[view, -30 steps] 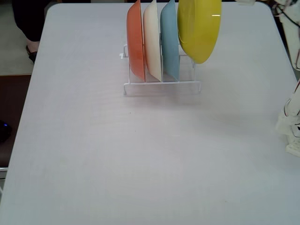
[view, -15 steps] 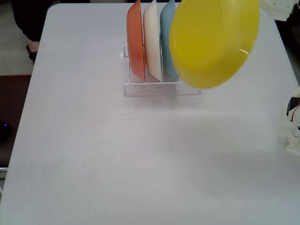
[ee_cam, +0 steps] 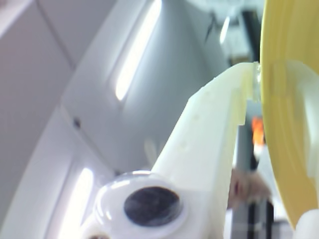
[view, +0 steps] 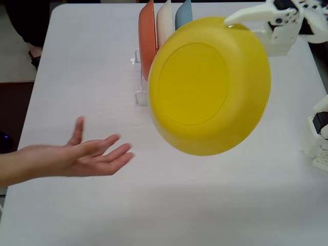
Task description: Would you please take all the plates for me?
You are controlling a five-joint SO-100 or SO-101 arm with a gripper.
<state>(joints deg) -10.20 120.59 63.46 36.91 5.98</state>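
In the fixed view the yellow plate (view: 207,84) hangs tilted above the table, its flat base facing the camera. My white gripper (view: 231,22) is shut on its upper right rim. The orange plate (view: 146,36), the cream-white plate (view: 164,18) and the light blue plate (view: 183,14) stand on edge in the white wire rack (view: 137,95) behind it, partly hidden by it. The wrist view looks up at the ceiling: one white finger (ee_cam: 214,129) presses the yellow plate's rim (ee_cam: 286,99), and my gripper (ee_cam: 263,85) clamps that rim.
A person's open hand (view: 89,156) reaches in from the left edge of the fixed view, palm up just above the table (view: 77,66), left of the hanging plate. The arm's white base (view: 320,136) stands at the right edge.
The yellow plate has swung forward and a little higher, turning its base to the camera. The gripper has come into view at the top right. A hand has entered from the left.
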